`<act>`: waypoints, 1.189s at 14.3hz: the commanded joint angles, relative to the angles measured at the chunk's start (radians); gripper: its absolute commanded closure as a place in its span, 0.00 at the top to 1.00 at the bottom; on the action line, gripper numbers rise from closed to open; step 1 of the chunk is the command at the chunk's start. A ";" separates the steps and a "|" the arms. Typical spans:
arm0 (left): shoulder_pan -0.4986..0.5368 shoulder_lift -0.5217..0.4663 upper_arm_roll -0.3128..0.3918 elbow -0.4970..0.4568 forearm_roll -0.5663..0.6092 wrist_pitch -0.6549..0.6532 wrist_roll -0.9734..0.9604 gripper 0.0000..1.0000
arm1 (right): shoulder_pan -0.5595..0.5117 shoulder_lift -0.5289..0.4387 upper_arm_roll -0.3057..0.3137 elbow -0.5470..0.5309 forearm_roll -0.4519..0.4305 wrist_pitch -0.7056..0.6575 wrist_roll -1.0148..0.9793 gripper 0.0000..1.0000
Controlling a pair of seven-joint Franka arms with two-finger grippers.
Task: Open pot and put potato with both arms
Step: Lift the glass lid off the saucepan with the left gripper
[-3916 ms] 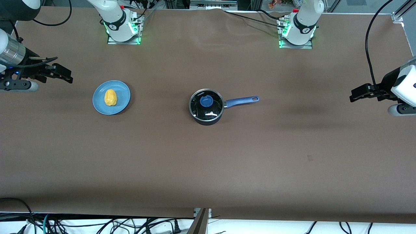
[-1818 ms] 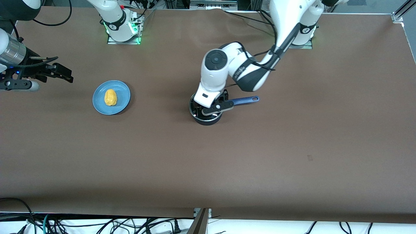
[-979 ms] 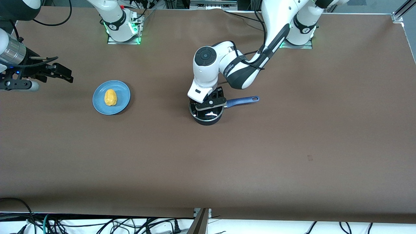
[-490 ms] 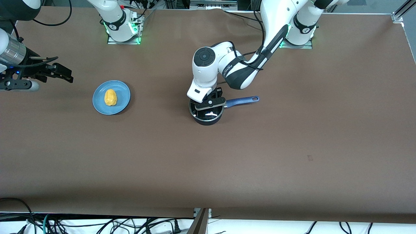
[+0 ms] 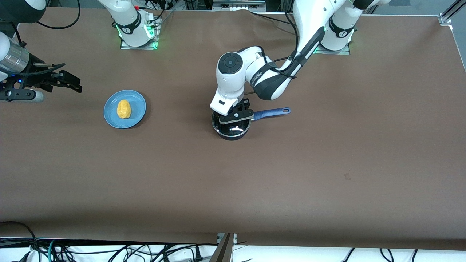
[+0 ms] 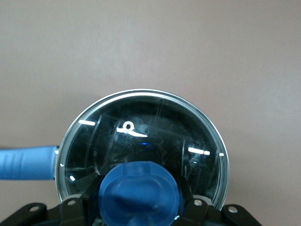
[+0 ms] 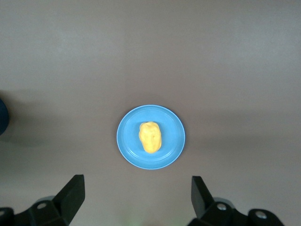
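The brown desk [image 5: 327,163] carries a pot near its middle and a plate toward the right arm's end. The left arm [image 5: 269,78] reaches from its base down to the pot, its wrist bent so the left tool [image 5: 236,113] points straight down onto the lid. The right arm [image 5: 14,60] waits at its own end of the desk, with the right tool [image 5: 71,83] held up over bare desk near the plate, its two fingers [image 7: 70,195] spread wide apart and holding nothing.

The pot [image 5: 232,125] is small, round and black, with a long blue handle [image 5: 273,112] pointing toward the left arm's end, a hole at its tip. A round glass lid [image 6: 141,136] with a metal rim sits closed on it. In the left wrist view the left tool's fingers [image 6: 91,200] sit close on either side of the lid's blue knob [image 6: 139,190]; whether they press it I cannot tell.

The flat blue plate [image 5: 136,109] holds the potato [image 5: 123,108], a small yellow lumpy oval lying at its middle.
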 commanded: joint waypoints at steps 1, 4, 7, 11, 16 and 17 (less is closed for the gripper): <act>0.086 -0.092 -0.023 -0.015 0.008 -0.066 0.106 0.52 | -0.016 -0.009 0.012 0.004 0.017 -0.021 0.007 1.00; 0.226 -0.204 -0.021 -0.107 -0.063 -0.071 0.354 0.52 | -0.016 -0.009 0.012 0.004 0.017 -0.021 0.007 1.00; 0.413 -0.288 -0.010 -0.206 -0.138 -0.069 0.717 0.52 | -0.011 -0.006 0.017 0.004 0.008 -0.021 -0.007 1.00; 0.545 -0.333 0.118 -0.286 -0.193 -0.066 1.142 0.52 | 0.024 0.092 0.018 -0.011 0.001 -0.050 -0.007 1.00; 0.595 -0.310 0.275 -0.409 -0.276 0.082 1.468 0.52 | 0.029 0.105 0.020 -0.304 -0.035 0.265 -0.025 1.00; 0.602 -0.298 0.293 -0.430 -0.282 0.118 1.497 0.53 | 0.030 0.105 0.020 -0.380 -0.035 0.353 -0.024 1.00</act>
